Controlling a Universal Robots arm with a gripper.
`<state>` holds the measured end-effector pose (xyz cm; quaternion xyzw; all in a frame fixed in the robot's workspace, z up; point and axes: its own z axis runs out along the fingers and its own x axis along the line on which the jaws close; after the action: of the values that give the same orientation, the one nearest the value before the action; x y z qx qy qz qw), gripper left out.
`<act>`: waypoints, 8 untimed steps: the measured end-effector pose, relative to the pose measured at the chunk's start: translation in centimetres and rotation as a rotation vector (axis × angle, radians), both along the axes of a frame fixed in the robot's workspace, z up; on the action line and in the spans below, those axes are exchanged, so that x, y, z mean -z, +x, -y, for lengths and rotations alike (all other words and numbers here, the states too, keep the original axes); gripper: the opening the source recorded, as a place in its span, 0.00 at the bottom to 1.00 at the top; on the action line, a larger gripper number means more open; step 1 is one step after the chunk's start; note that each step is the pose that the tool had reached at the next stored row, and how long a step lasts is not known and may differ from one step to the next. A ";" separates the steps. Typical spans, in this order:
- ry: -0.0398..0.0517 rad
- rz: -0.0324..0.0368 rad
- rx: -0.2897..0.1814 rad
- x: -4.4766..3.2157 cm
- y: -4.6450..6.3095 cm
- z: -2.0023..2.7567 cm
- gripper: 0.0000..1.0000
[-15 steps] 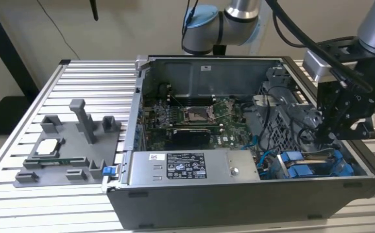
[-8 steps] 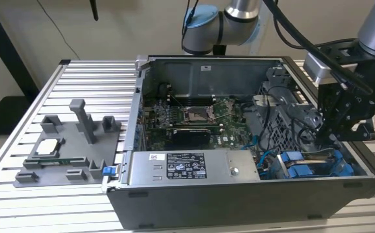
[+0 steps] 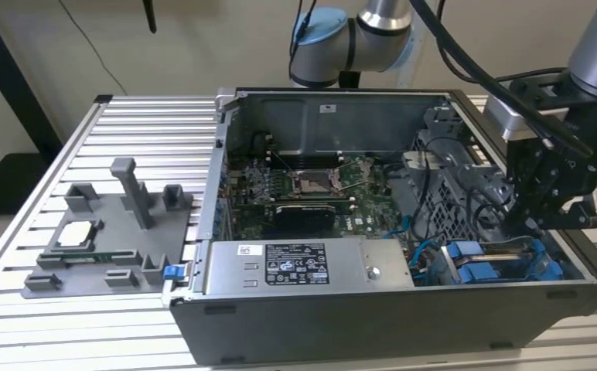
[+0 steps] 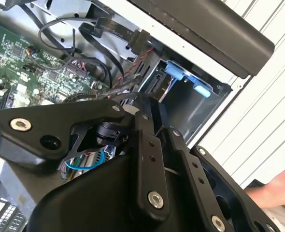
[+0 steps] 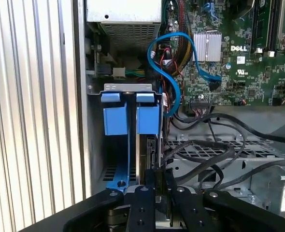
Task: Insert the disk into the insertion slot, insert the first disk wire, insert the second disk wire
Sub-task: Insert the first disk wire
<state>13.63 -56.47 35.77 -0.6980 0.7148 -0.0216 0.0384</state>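
I hang over the drive cage (image 5: 129, 88), which sits in the corner of the open computer case (image 3: 381, 321) nearest the exterior camera, on the exterior view's right. My claw (image 5: 157, 180) is right at the cage's mouth, beside the outer edge of the disk (image 5: 148, 151). Whether it is clamped on anything there, I cannot tell.

The disk stands edge-on in the insertion slot (image 5: 135, 154). It is under the blue tab (image 5: 148, 116) on the motherboard (image 5: 239, 58) side, the 1 of the 2 tabs that is farther from the case wall. Most of its length looks to be inside the cage already, so I judge step 1 of 3 to be done and a wire step to be under way. I cannot see whether the disk is fully seated.

I judge the 2 wire steps to be unfinished. A blue cable (image 5: 178, 46) loops loose above the cage, and a bundle of black cables (image 5: 205, 150) lies across the perforated metal beside the slot. I see no plug sitting on the disk, and I cannot follow where the cables end.

Outside the case, a person's hand (image 4: 277, 191) is at the slatted table (image 3: 144, 124).
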 end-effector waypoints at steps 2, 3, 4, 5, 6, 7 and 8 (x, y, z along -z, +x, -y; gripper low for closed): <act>-0.0056 0.0003 0.000 0.23 0.2 0.00 0.00; -0.0082 0.0003 0.000 0.35 0.4 0.00 0.00; -0.0114 0.0004 0.000 0.49 0.5 0.00 0.00; -0.0142 0.0004 0.000 0.61 0.7 0.00 0.00; -0.0159 0.0004 0.000 0.71 0.8 0.00 0.00; -0.0167 0.0004 -0.001 0.81 0.8 -0.01 0.00; -0.0169 0.0005 -0.001 0.89 0.9 -0.01 0.00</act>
<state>14.49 -56.46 34.87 -0.6987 0.7141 -0.0278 0.0327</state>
